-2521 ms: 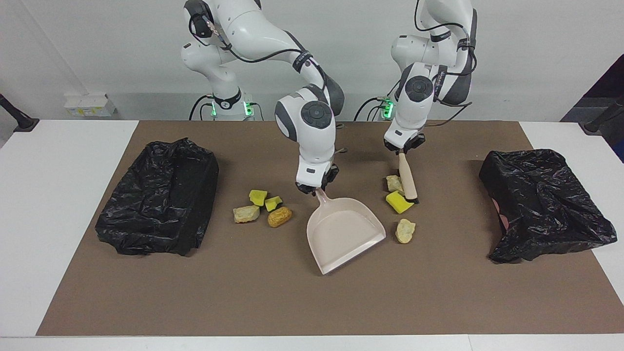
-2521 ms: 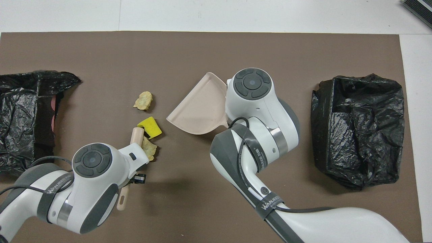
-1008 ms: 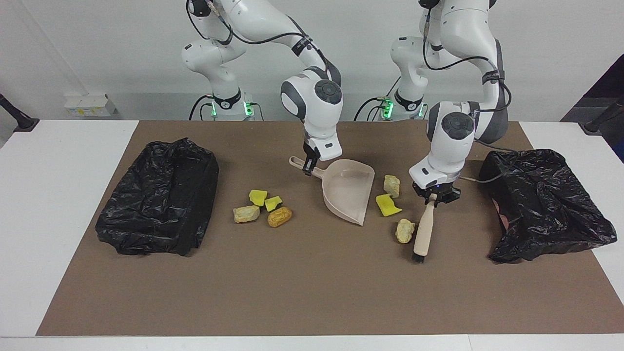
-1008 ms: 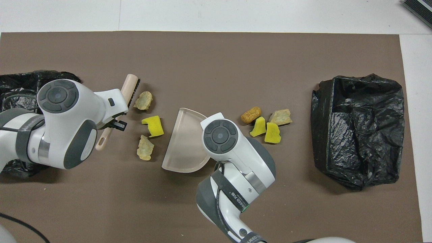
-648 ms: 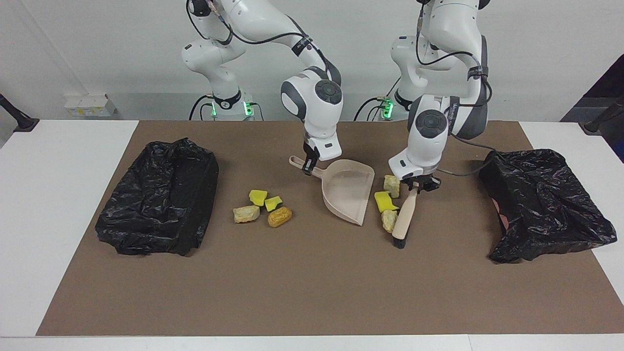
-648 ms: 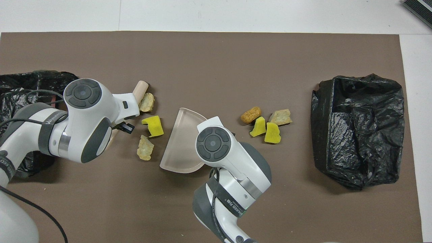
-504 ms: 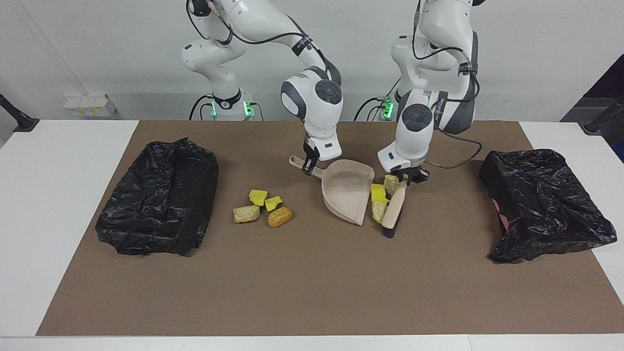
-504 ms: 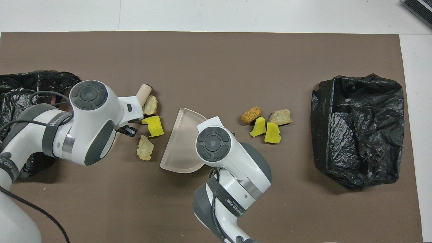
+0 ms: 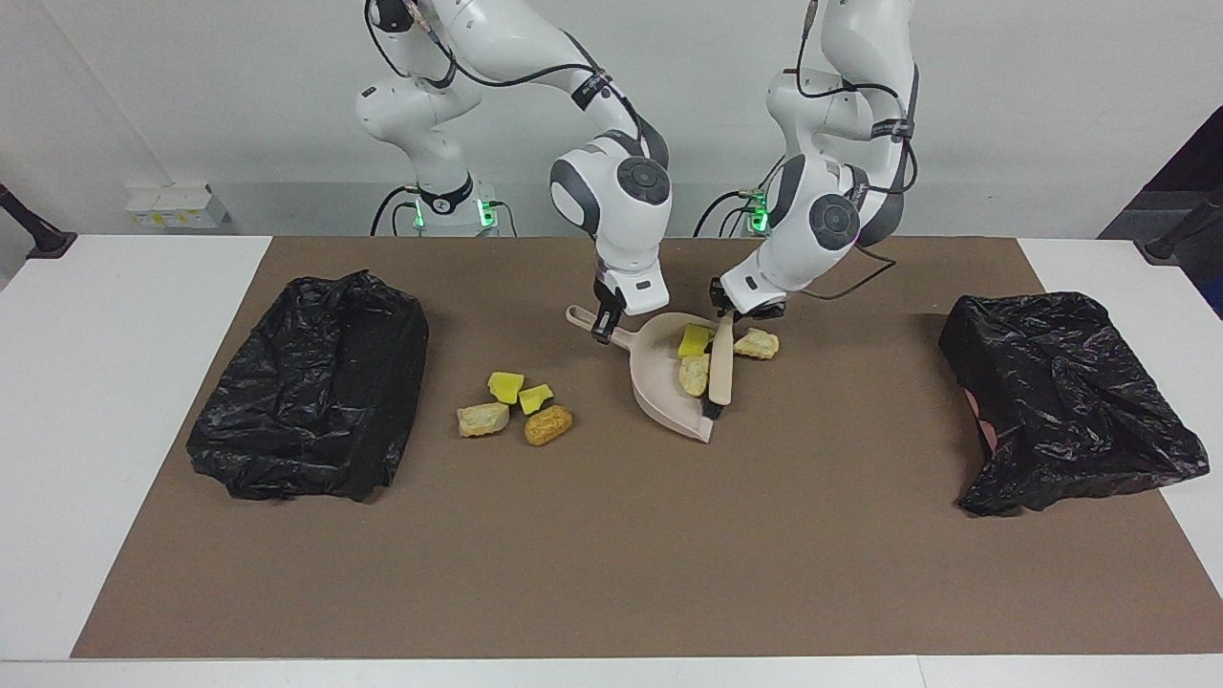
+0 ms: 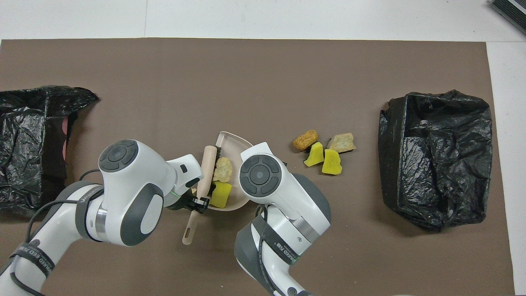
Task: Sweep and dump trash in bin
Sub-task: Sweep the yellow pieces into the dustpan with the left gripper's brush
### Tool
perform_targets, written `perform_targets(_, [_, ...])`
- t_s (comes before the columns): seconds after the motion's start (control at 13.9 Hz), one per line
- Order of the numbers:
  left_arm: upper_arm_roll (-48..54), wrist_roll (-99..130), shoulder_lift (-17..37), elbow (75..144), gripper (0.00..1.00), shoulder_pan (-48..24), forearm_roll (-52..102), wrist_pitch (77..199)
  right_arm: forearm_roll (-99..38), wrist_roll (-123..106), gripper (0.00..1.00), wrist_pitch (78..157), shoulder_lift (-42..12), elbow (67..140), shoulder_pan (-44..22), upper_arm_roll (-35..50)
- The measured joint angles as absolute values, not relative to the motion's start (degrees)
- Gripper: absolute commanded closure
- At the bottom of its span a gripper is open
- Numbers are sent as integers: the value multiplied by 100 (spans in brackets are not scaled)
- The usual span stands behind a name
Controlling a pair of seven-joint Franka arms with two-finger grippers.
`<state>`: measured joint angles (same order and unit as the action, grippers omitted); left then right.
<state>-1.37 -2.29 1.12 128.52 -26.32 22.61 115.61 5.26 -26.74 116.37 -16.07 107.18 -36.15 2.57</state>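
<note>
My right gripper [image 9: 602, 327] is shut on the handle of the beige dustpan [image 9: 659, 394], which rests on the mat with its mouth toward the left arm's end. My left gripper [image 9: 729, 313] is shut on the wooden brush [image 9: 719, 368], whose head lies across the pan's mouth. Two pieces of trash lie in the pan: a yellow sponge bit [image 9: 695, 339] and a beige lump [image 9: 695, 375]. Another beige lump [image 9: 757, 344] lies on the mat just outside the pan, beside the brush. Several more scraps [image 9: 521, 406] sit together toward the right arm's end. In the overhead view the brush [image 10: 207, 162] and pan [image 10: 236, 142] show between both wrists.
A black-bagged bin [image 9: 315, 420] stands at the right arm's end of the brown mat [image 9: 611, 554], and a second black-bagged bin [image 9: 1061, 401] stands at the left arm's end. Bare mat stretches from the pan to the table edge farthest from the robots.
My left gripper has swept the brush toward the dustpan, pushing the yellow sponge bit and one beige lump into it. One beige lump stayed outside. The right arm has moved across and down.
</note>
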Motion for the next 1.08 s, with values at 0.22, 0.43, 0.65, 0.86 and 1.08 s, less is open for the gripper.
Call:
perform_targets(0.22, [-189,139,-153,12758,100,-2520,2425,11142,526,-2674,100,11637,-1603,10718,-3615,257])
perform_targets(0.43, [-224,671,-524,12692,100,-2347,1946,10642,566,-2842,100,11637,-1597,10719,-3615,258])
perform_targets(0.65, [-252,993,-776,12869,100,-2015,1180,10460,748,-3400,100,11637,-1572,10724,-3614,253])
perform_targets(0.86, [-273,994,-1024,13376,100,-1604,770,10492,807,-4078,100,11637,-1562,10739,-3593,241])
perform_targets(1.08, [-218,1146,-1204,13875,100,-1575,725,10847,810,-4210,100,11637,-1551,10797,-3587,243])
